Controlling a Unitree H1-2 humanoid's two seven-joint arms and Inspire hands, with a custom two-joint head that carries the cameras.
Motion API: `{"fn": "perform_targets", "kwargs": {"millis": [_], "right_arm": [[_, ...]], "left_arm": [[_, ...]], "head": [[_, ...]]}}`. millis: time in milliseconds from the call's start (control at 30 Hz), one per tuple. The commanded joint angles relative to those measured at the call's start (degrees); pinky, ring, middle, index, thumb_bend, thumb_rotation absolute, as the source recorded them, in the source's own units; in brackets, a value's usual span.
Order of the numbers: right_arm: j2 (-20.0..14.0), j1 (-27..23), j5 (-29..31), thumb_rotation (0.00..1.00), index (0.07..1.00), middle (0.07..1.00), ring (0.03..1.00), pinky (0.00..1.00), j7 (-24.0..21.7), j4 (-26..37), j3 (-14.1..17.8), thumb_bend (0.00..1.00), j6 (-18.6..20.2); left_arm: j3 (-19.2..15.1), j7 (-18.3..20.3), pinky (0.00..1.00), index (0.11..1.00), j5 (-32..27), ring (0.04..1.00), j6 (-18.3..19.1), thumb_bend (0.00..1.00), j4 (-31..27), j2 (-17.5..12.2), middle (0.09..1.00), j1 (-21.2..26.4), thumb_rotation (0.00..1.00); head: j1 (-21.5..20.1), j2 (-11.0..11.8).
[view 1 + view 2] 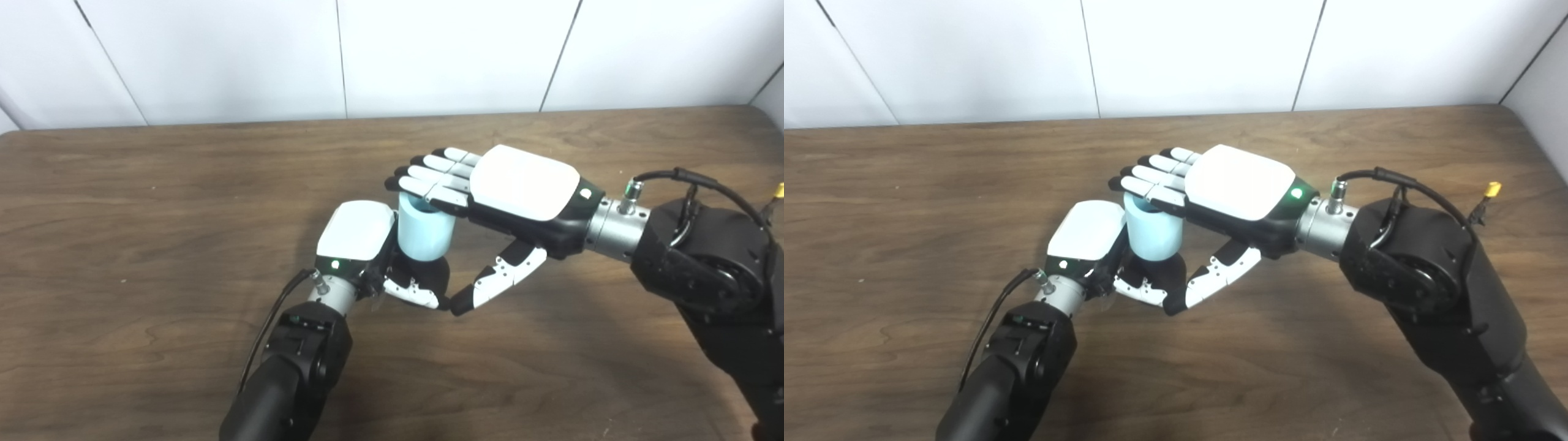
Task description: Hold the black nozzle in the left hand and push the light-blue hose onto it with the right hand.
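Lighting's looking pretty bright and even, coming from overhead. The white wall [392, 55] is blowing out a bit, and the wooden table [122, 245] is catching only soft shadows under both arms. Everything's looking slightly soft and compressed, and the table's back edge is bowing a little.

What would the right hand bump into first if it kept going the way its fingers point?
Probably nothing: the right hand lies flat over the light-blue hose, its fingers pointing leftward past it. Beyond them only bare table shows, though height is unclear.
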State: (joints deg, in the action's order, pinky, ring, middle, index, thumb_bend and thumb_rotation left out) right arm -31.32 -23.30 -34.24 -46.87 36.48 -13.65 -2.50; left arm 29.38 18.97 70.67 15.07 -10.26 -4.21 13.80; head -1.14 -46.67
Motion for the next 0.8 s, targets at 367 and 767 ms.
{"fn": "perform_targets", "kwargs": {"millis": [367,767], "right_arm": [[-0.76,0.03,0.12,1.0,0.959,0.977,0.991,1.0,0.48,0.63,-0.36,0.66,-1.1],[-0.68,1.19,1.79,0.96,0.937,0.951,0.966,0.98,1.46,-0.87,-0.56,0.65,0.57]], "left_arm": [[0.11,0.0,0.5,0.443,0.63,0.545,-0.33,0.5,-0.6,0.2,0.518,0.53,0.0],[0.19,-0.5,0.5,0.44,0.82,0.546,-0.46,0.5,-0.83,0.25,0.519,0.4,0.0]], "head": [[-0.05,-0.45],[-0.13,-0.89]]}}
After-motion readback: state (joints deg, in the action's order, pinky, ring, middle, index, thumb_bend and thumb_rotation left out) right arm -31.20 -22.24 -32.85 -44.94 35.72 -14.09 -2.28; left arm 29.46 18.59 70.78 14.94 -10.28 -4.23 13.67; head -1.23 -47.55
